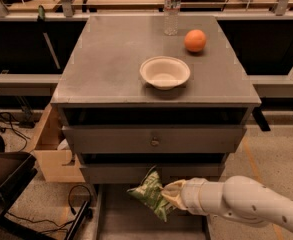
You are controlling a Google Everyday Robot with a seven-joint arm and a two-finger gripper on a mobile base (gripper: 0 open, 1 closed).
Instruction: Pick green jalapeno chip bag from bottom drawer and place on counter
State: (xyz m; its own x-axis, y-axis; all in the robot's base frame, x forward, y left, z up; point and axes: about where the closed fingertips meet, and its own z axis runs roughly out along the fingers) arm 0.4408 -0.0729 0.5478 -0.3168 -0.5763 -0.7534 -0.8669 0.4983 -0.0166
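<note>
Up on the grey counter (101, 69) sit a white bowl (164, 72), an orange (195, 40) and a water bottle (171, 6). Down low, the end effector (170, 196) is clamped on the green jalapeno chip bag (147, 194), held tilted over the open bottom drawer (131, 224).

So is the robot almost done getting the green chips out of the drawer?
About halfway. Done: the bottom drawer is open, and the gripper, low in front of the cabinet, is shut on the green jalapeno chip bag. In hand: the bag hangs above the drawer floor. Left: raise it and set it on the counter, perhaps beside the white bowl.
</note>
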